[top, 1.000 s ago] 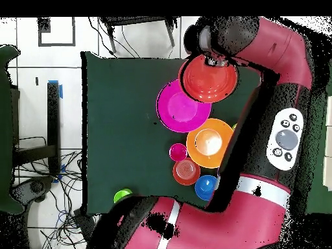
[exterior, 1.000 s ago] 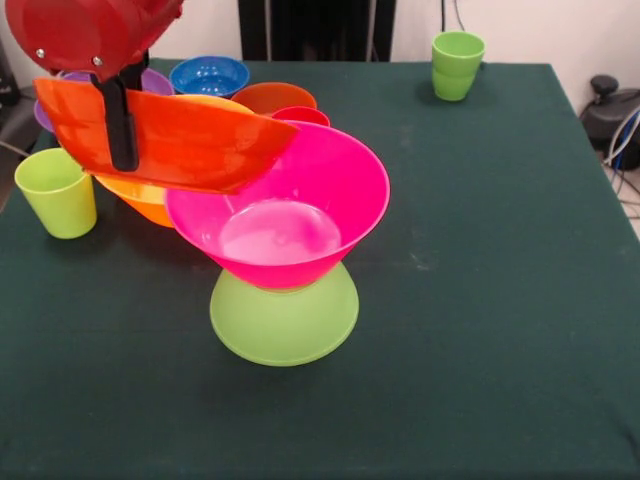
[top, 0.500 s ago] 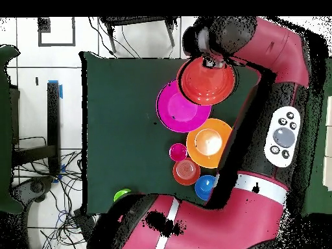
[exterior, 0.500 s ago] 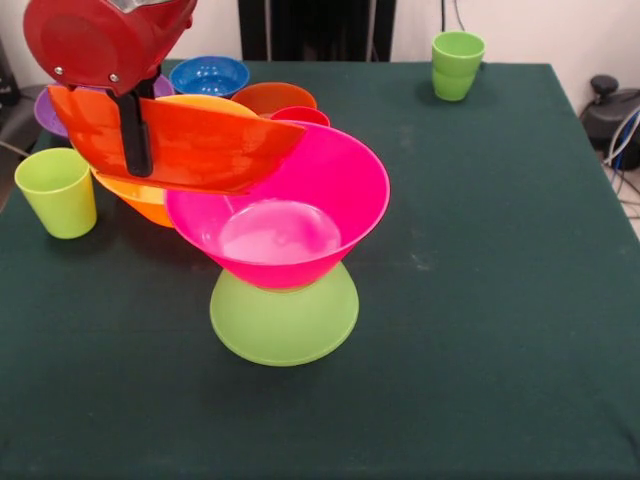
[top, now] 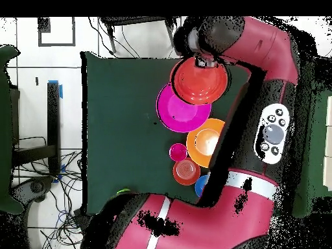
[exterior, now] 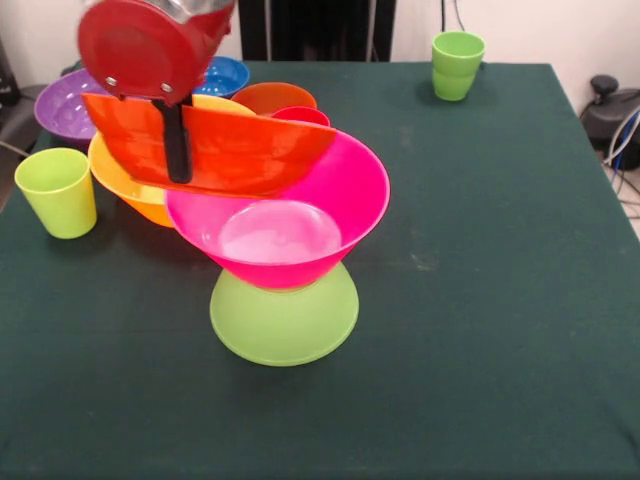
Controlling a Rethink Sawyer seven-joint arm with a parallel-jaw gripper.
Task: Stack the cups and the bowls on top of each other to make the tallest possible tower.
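Jaws point(exterior: 178, 150) clamped on orange bowl point(exterior: 240, 150) rim — held tilted, overlapping pink bowl point(exterior: 290, 220), apparently for nesting — tower-building.

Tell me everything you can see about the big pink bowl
The big pink bowl is glossy, smooth plastic, wide-rimmed and tapering to a small flat base. It sits upright on the upturned lime green bowl, near the table's middle, empty inside. The gripper holds an orange bowl tilted over its rim; contact is unclear.

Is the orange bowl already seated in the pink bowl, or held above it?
Held above: the orange bowl hangs tilted from the end effector, overlapping the pink bowl rim.
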